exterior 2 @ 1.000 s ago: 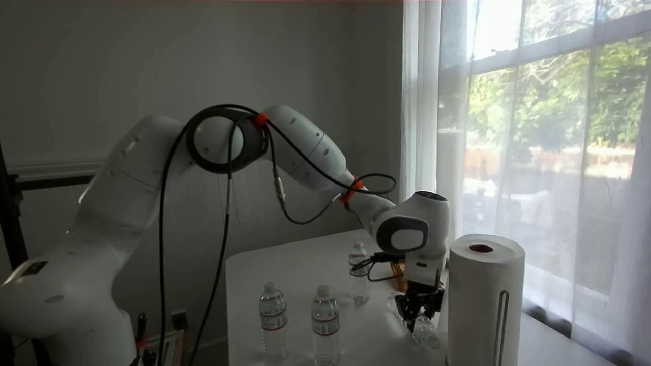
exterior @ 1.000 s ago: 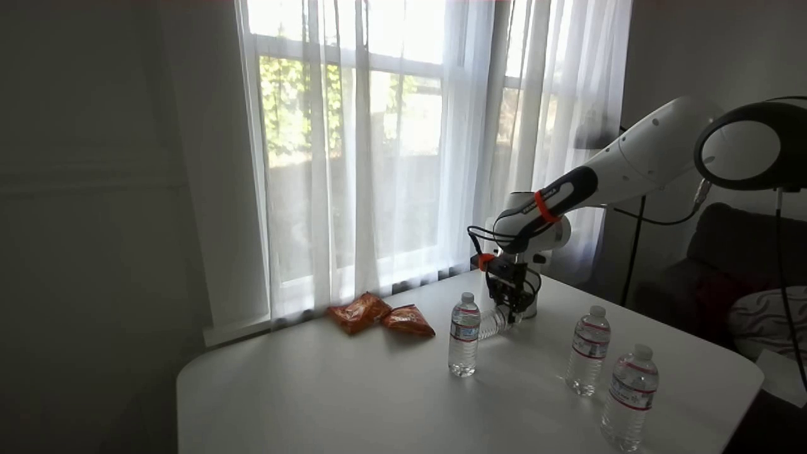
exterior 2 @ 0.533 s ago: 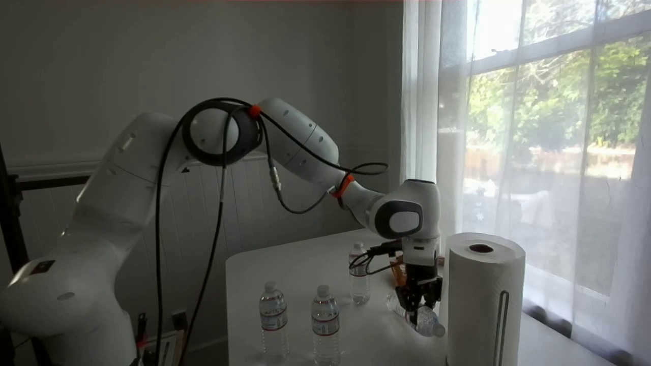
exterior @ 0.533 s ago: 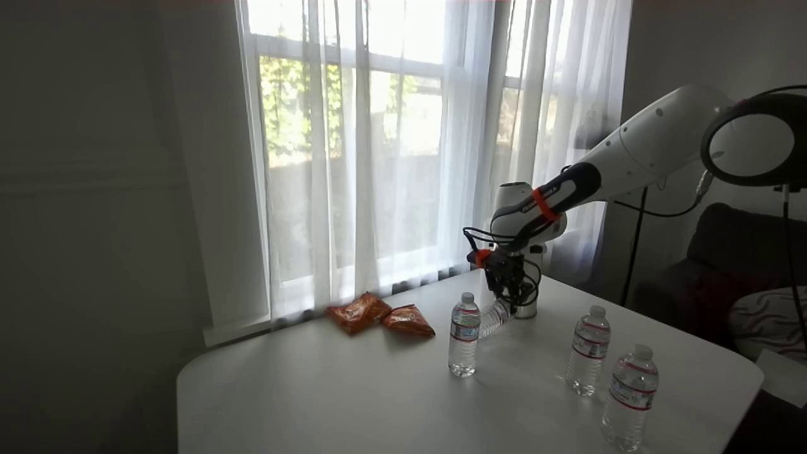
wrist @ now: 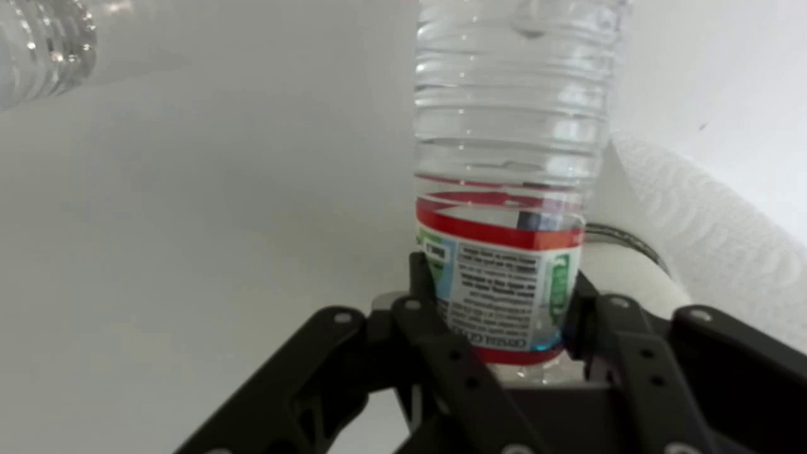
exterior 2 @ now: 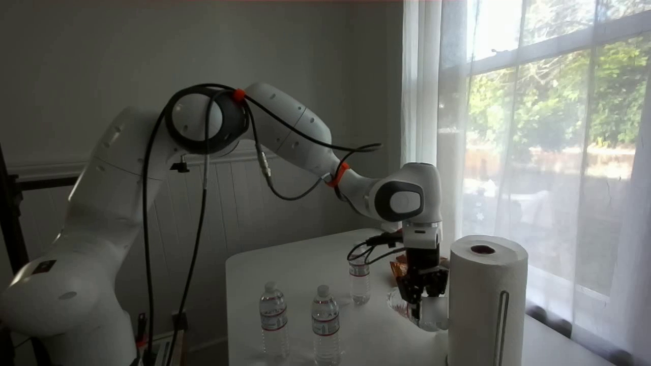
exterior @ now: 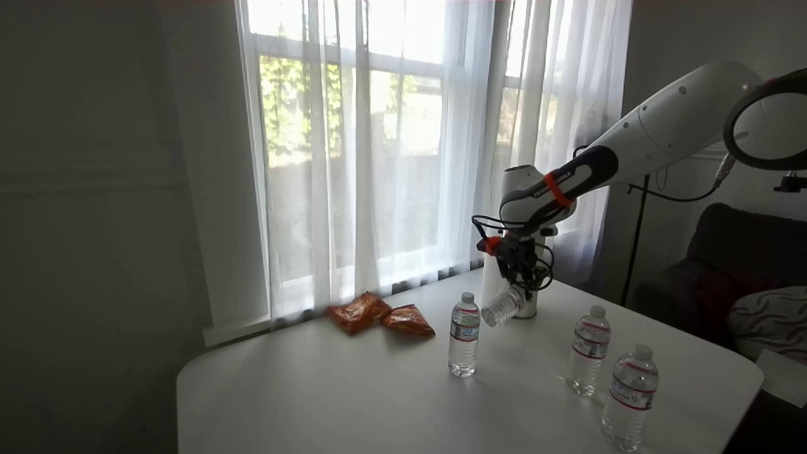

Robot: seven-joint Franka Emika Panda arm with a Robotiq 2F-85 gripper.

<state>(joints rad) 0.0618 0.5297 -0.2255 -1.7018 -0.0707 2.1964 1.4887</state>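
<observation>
My gripper [wrist: 501, 290] is shut on a clear plastic water bottle [wrist: 510, 113], one finger on either side of its red-and-white label. In an exterior view the held bottle [exterior: 504, 307] is tilted, its base end hanging lower, and looks raised off the table. Seen from elsewhere, the gripper [exterior 2: 426, 302] grips the bottle [exterior 2: 432, 315] close beside a paper towel roll [exterior 2: 485, 300]. The bottle's neck end reaches the roll's edge there; I cannot tell if they touch. An upright bottle [exterior: 464, 334] stands nearest to the held one.
Two more upright water bottles [exterior: 589, 350] [exterior: 630, 397] stand on the white table [exterior: 328, 391]. Two orange snack bags [exterior: 362, 313] [exterior: 408, 320] lie near the window. Sheer curtains [exterior: 359, 157] hang along the table's window side.
The arm has risen, carrying the bottle up from lying on the table into a tilt, base end down. The paper towel roll has shifted very slightly. Other bottles and bags have not moved.
</observation>
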